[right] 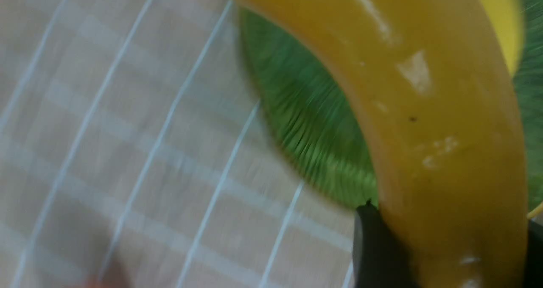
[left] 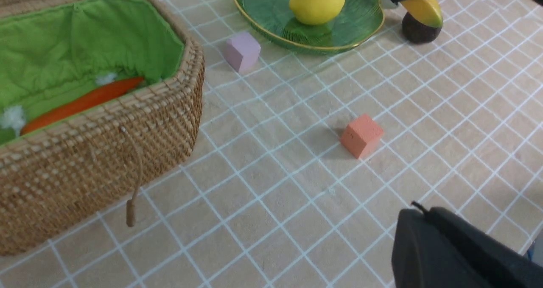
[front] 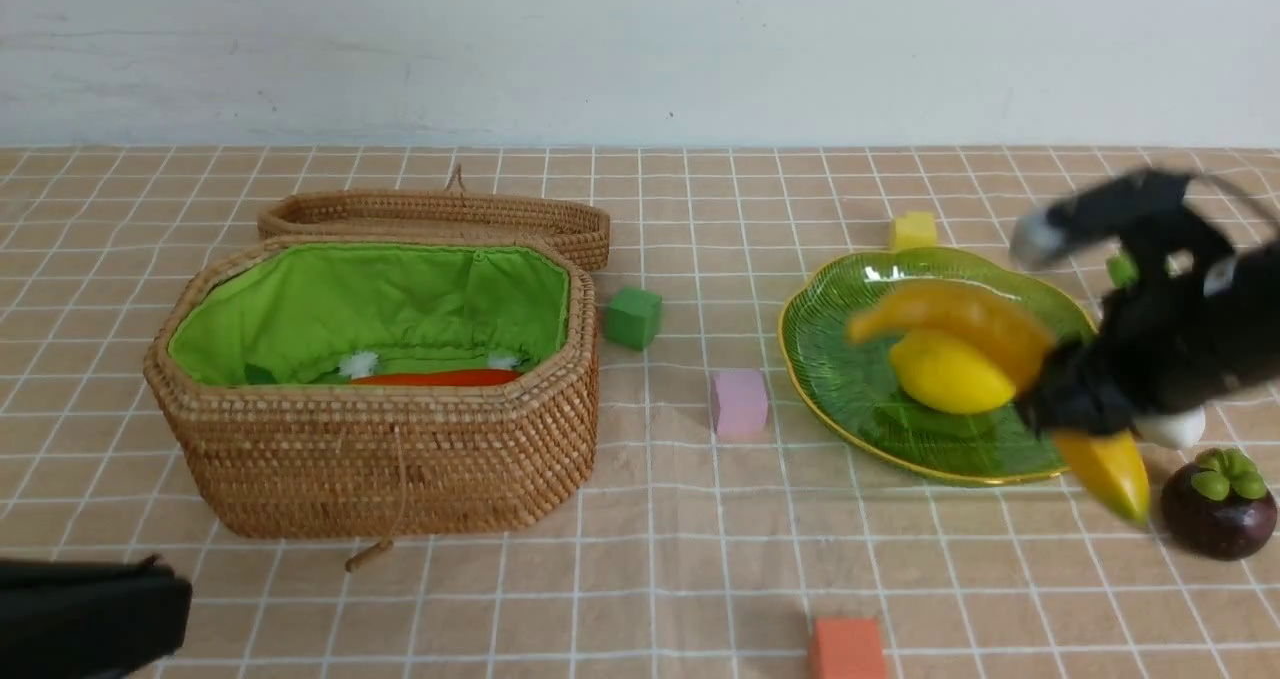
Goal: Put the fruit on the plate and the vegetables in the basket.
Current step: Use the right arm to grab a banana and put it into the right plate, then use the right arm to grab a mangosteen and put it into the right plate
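One banana [front: 955, 324] tight inside the half-open right pincer [front: 1080, 404].

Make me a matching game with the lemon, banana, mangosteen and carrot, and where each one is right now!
Things:
1. lemon
2. banana
3. mangosteen
4. carrot

Places:
A. lying in the basket
B. gripped by the right pincer, above the plate's edge
C. resting on the plate
D. sitting on the tablecloth, outside the plate

Pairs: 1-C, 2-B, 3-D, 4-A
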{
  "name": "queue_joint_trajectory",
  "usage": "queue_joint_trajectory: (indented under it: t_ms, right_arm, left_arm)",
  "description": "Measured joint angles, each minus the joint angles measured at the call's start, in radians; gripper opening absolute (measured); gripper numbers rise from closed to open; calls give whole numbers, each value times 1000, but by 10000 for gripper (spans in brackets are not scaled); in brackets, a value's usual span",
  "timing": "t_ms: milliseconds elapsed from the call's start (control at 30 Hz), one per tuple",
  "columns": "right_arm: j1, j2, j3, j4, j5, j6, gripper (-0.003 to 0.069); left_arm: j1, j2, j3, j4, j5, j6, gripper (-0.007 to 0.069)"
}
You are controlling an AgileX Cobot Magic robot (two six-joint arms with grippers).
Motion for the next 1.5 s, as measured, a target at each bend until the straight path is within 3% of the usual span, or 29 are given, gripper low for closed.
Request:
queue_joint_trajectory:
  t_ms: [133,300,400,567,667,867,1067,1333,1500]
  right_arm:
    - [-57,180,-136,-143,-81,252,324]
    - [-68,364,-275,-295,-32,372,324]
    - [-68,405,-316,-318,4,402,343]
    - [-68,417,-375,-331,124,458,624]
    - [-68,370,-376,-331,207,476,672]
    - [-134,208,-251,-328,332,520,605]
    - [-282,186,-50,-244,203,559,589]
    - [-306,263,-10,-105,70,504,612]
    - [-306,300,-14,-92,62,490,570]
  left_arm:
    - [0,0,0,0,-25,0,-13]
    - [0,0,0,-8,-21,0,-13]
    - [0,0,0,-10,-19,0,-13]
    - [0,0,0,-11,-22,0,-13]
    - [0,0,0,-5,-26,1,-13]
    - [0,0,0,15,-28,1,-13]
    - [0,0,0,28,-27,1,-13]
    - [0,7,0,45,-26,3,-13]
    - [0,7,0,46,-20,3,-13]
